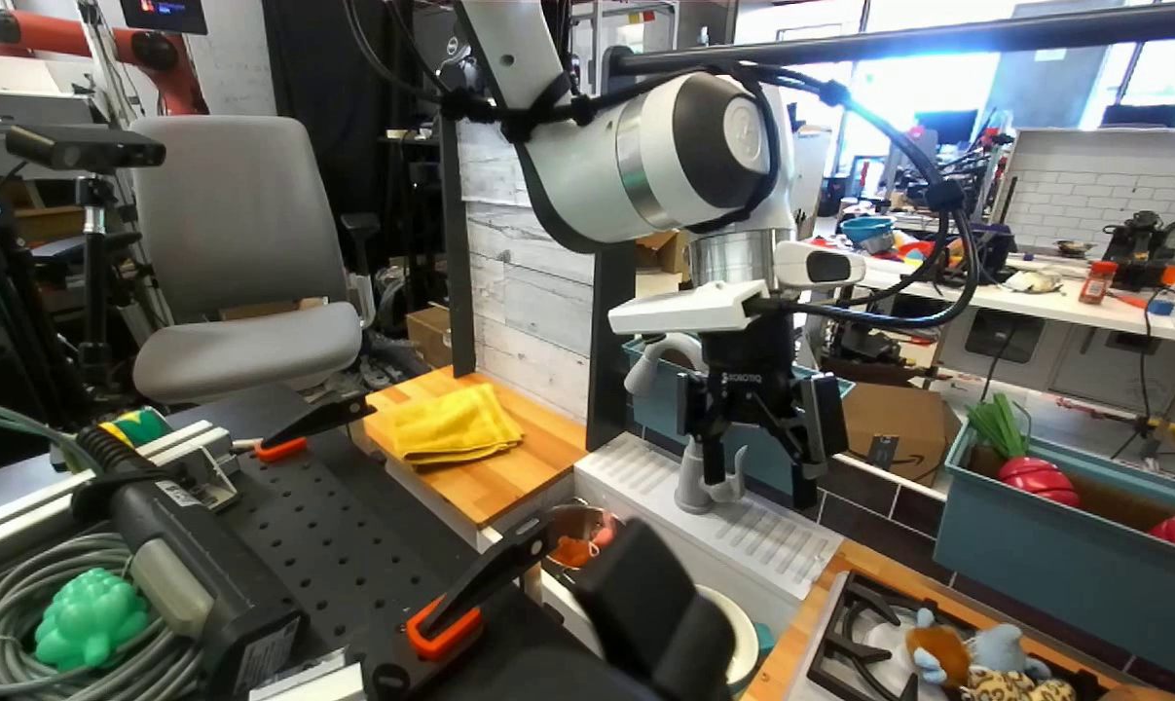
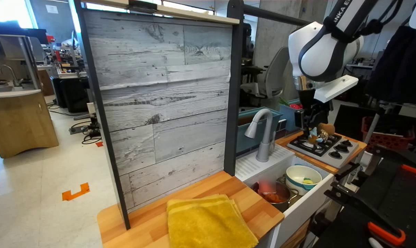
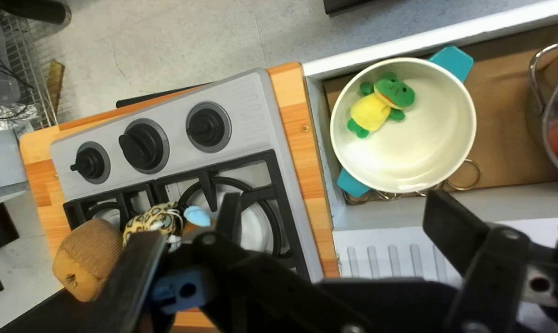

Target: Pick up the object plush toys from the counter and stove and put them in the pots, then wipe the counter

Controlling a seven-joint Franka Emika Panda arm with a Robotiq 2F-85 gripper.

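"Wrist view: the frog (image 3: pixel 376 104) lies in the white pot (image 3: pixel 413 157). What's on the stove (image 3: pixel 248 106)?"

"A spotted toy (image 3: pixel 154 217) on the grate (image 3: pixel 259 195), back from the front edge and its knobs (image 3: pixel 142 145); a blue-and-orange toy (image 1: pixel 942 654) beside it, toward the sink (image 3: pixel 376 215); and a brown toy (image 3: pixel 91 256) at the edge away from the sink."

"And the claw (image 1: pixel 759 479)?"

"Spread wide in an exterior view, nothing between its fingers (image 1: pixel 712 465) — free for a pick."

"How will those three handle?"

"Soft and light, I'd guess, hard to break, not slippery. I'd pinch the spotted toy across its waist, keeping the claw clear of the grate. The brown toy looks plumper, perhaps firmer, and may want nearly the full opening; take it by the flanks."

"Which way do they point?"

"The frog's head aims roughly at the teal handle (image 3: pixel 452 64) by the sink's front edge, feet toward the stove, its long axis slanting across the pot. The spotted toy seems to run parallel to the stove's front edge, but a finger covers part of it — I can't say which end is the head. The brown toy turns its smooth end to the back corner farthest from the sink."
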